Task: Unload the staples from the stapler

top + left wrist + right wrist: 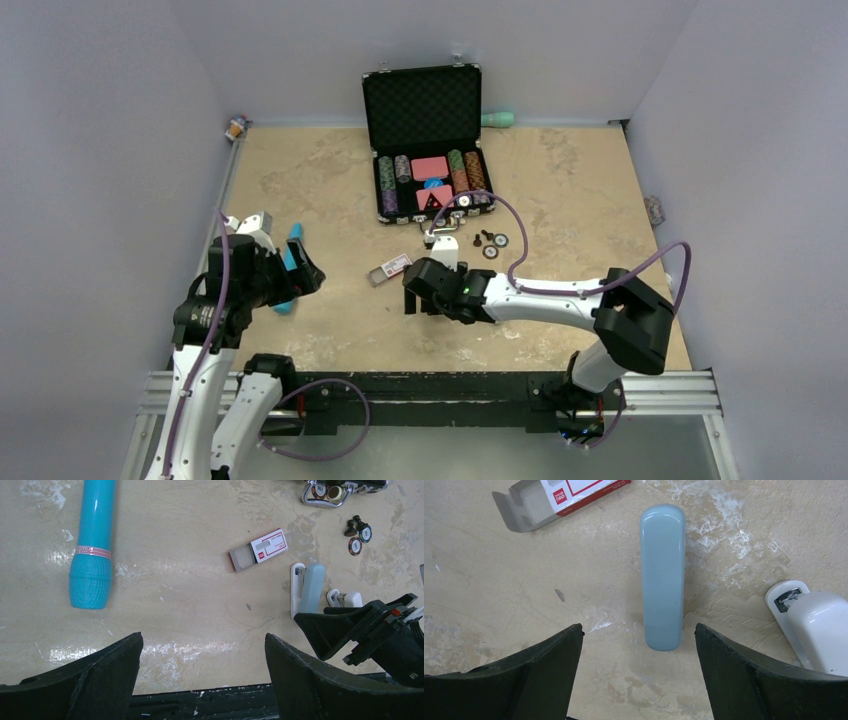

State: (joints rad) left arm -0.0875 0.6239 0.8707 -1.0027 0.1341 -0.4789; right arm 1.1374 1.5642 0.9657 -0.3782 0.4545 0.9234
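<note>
Between the fingers of my right gripper (638,632), which stand wide apart and clasp nothing, the near end of the stapler (663,575) shows. It is a pale blue bar lying flat on the table (484,590), running straight away toward twelve o'clock and touching neither finger. Just beside it, at about three o'clock, sits a white piece (816,625) with a small metal catch at its far end. Farther out, at eleven o'clock, an open staple box (559,497) lies with its grey flap turned to the left.

Over at the nine o'clock side of the table my left gripper (202,640) hangs with its jaws likewise apart and empty. From there a teal cylinder (92,545) with a pink band lies at eleven o'clock, and the stapler is at two o'clock, close to the black fingers of my other arm.

At the table's twelve o'clock end stands an open poker-chip case (425,140), lid upright, with loose chips (491,245) near its front right corner.
</note>
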